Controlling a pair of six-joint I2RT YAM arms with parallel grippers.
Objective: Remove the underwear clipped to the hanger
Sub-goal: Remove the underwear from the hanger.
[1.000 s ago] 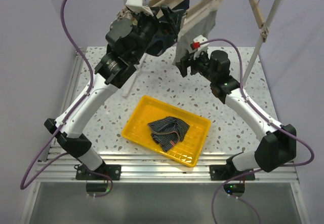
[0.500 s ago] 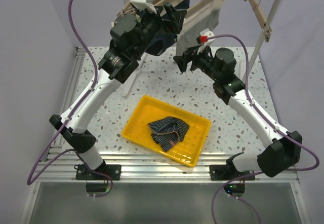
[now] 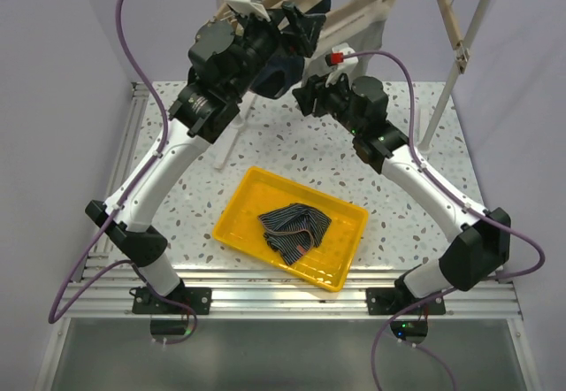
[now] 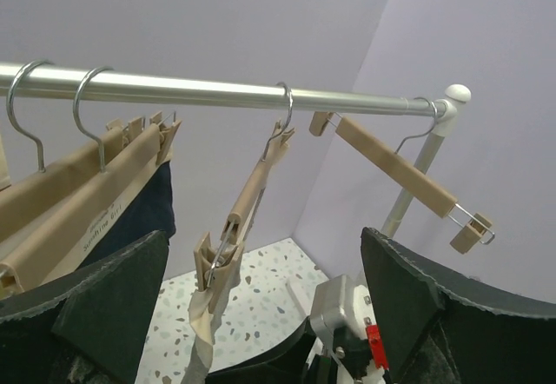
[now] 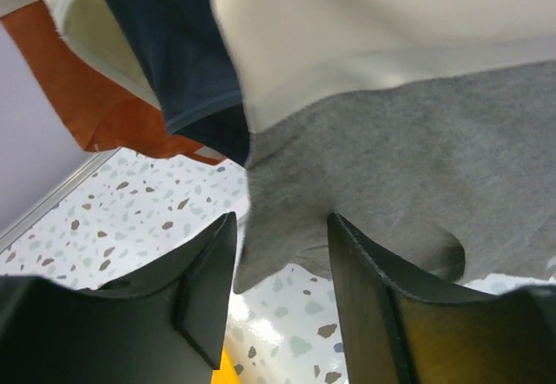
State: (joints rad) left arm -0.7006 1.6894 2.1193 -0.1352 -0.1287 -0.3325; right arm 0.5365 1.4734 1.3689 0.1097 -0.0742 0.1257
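Both my arms are raised off the speckled white terrazzo tabletop and reach up toward the silver metal clothes rail at the far edge. My left arm arcs high; my left gripper sits right at the cluster of tan wooden clip hangers, jaws spread wide with nothing between them. In the left wrist view both black pads frame the rail, one tan clip hanger hanging from its hook in the gap, untouched, with a solid navy cloth brief clipped just to its left. One more bare wooden hanger hangs tilted near the white end cap of the rail. My right arm angles up and left across the table; my right gripper is below the hanging clothes, jaws open. In the right wrist view its fingers straddle the lower edge of a grey cloth brief with a cream-white waistband; actual contact I cannot tell. Beside that one hang a navy brief, a pale cream-green one and an orange-red one, overlapping. A navy brief with thin stripes lies crumpled in the yellow plastic tray on the table between my arms.
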